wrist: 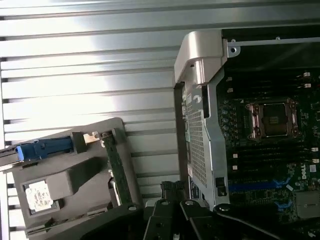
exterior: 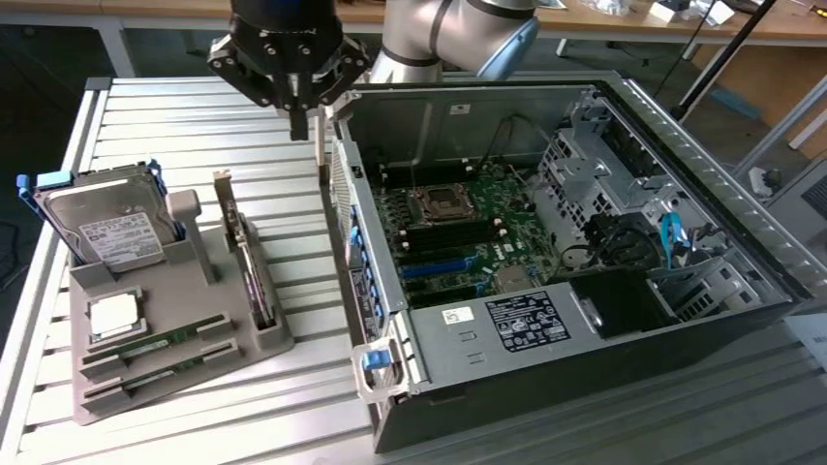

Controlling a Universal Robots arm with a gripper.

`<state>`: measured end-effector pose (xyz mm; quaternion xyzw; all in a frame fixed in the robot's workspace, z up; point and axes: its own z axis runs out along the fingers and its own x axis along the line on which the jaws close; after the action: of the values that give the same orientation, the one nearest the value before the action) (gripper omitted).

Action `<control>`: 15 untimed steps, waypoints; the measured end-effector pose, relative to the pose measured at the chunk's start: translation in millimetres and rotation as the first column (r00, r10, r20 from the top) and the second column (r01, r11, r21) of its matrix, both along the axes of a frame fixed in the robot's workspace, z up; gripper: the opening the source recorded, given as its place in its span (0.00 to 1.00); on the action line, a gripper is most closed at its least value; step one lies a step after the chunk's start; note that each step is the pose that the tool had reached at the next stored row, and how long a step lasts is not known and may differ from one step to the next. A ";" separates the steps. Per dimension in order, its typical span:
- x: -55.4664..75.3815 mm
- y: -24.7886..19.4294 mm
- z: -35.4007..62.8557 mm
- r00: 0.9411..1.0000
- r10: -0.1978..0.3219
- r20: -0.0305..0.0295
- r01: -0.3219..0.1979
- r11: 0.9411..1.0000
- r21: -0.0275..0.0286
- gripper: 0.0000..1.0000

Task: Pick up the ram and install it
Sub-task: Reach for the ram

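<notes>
- Shows hand pressed together, gripping nothing, above the table beside open computer case;
- Finds ram slotted in grey holder, well apart from hand

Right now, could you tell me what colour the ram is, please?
The ram is green; the exterior view shows it best.

Bright, even room light, with hard glare on the metal slats.
In the exterior view the slatted counter is evenly lit. Shadows under the grey holder are soft, and the open computer case darkens toward its lower bays. In the wrist view white glare bleaches the counter. The motherboard sits dim and the tool is a dark silhouette.
</notes>
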<state>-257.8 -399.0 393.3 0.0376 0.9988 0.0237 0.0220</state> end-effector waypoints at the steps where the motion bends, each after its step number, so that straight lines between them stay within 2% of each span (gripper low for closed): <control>1: -5.4 0.0 0.0 1.000 0.000 0.001 0.000 1.000 0.000 0.11; 15: -73.9 0.0 -0.2 1.000 0.000 0.015 0.000 1.000 0.001 0.11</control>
<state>-331.7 -399.0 393.0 0.0374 0.9986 0.0244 0.0295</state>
